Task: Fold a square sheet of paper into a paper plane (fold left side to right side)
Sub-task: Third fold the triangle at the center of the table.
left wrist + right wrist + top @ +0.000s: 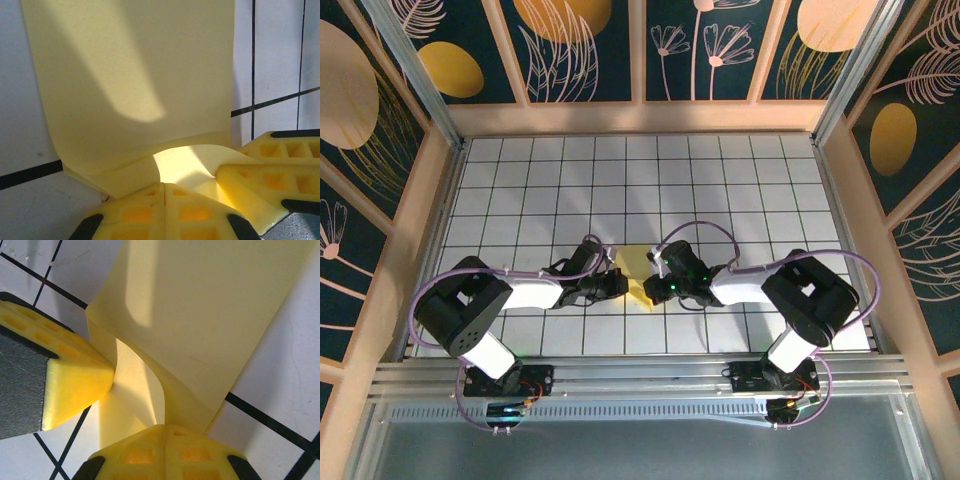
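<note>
Progress looked pretty early: the yellow sheet (633, 268) lay mid-table on the white grid (740, 180) between the two arms, with one soft fold bowed up and not pressed flat, its near end narrowing to a point. Both the left claw (165, 195) and the right claw (166, 432) were squeezed fully closed, tips right at the sheet's folded edge. Both had actually nipped the paper.

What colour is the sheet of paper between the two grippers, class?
Plain bright yellow, unprinted; the sheet of paper shows best in the left wrist view.
</note>
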Available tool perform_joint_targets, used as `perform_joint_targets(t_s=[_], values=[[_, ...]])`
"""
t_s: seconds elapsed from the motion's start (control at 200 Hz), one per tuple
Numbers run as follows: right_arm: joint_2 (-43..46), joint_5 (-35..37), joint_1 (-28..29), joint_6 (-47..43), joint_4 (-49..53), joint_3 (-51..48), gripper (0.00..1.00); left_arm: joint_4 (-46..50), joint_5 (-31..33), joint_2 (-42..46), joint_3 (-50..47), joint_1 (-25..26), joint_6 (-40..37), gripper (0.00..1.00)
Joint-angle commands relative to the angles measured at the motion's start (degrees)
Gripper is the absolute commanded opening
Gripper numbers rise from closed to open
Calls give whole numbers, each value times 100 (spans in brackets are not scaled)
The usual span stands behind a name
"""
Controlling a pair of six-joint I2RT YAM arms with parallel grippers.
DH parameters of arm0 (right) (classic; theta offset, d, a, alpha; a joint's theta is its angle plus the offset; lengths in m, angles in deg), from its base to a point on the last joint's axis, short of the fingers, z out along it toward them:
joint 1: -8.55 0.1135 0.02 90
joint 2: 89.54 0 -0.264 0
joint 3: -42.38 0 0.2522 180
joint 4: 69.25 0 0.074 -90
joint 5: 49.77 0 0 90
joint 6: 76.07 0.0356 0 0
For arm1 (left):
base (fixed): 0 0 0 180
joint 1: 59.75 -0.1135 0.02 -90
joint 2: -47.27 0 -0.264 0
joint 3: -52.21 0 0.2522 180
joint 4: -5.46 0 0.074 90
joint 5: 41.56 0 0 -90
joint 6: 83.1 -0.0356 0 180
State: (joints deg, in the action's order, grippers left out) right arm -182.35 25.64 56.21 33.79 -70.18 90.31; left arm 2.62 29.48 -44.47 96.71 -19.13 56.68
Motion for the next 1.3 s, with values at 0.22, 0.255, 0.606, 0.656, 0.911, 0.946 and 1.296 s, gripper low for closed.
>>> perform_joint_targets(t_s=[0.22,0.255,0.606,0.656,0.911,0.946,1.296], values=[[47,167,-140,-96,645,382,10,649,367,-211,55,33,-93,0],[78,167,-163,-96,673,427,12,665,374,-229,64,34,-88,0],[861,329,-393,98,1397,685,38,676,375,-265,71,34,-56,0],[1035,156,-415,183,1517,679,37,680,375,-256,84,34,-50,0],[1533,-1683,-325,1284,1252,134,3,693,406,-217,121,34,-37,0],[1552,-1815,-266,1433,1124,46,0,702,411,-212,125,31,-38,0],[855,-1758,24,1671,912,54,0,746,429,-203,144,36,-46,0]])
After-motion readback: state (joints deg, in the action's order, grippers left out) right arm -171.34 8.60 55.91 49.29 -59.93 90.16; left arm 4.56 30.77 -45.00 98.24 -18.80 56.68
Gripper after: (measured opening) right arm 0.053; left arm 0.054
